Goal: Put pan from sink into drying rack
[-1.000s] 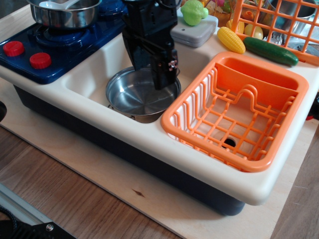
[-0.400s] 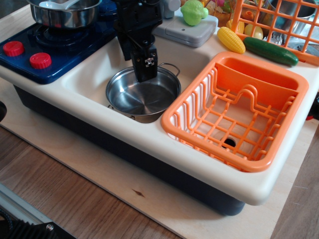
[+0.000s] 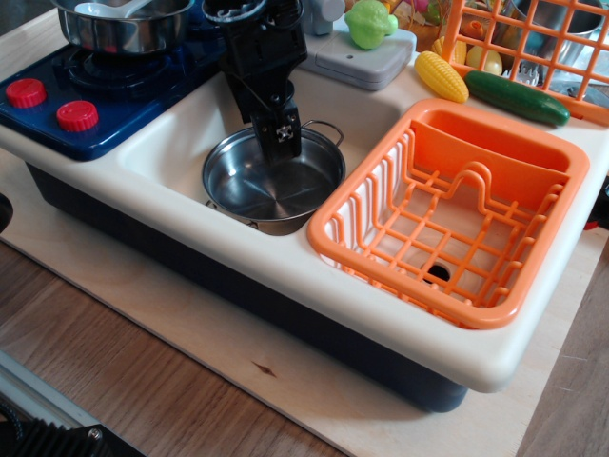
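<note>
The shiny steel pan (image 3: 249,186) sits flat in the cream-white sink (image 3: 176,138), with one wire loop handle at its back right. My black gripper (image 3: 283,145) points down at the pan's back rim, its tips at or just above the rim. I see it edge-on, so the jaw gap is hidden. The orange drying rack (image 3: 497,164) stands right of the sink, close to the pan's right edge, and nothing lies in it.
A blue stove (image 3: 114,86) with red knobs (image 3: 76,115) and a deeper steel pot (image 3: 124,24) lies to the left. Behind are a grey block (image 3: 357,62), a green toy (image 3: 369,23), corn (image 3: 441,76), a cucumber (image 3: 517,97) and a tall orange wire basket (image 3: 533,38).
My gripper has moved left from the pan's right rim to its back rim and dipped slightly lower. The pan has not moved.
</note>
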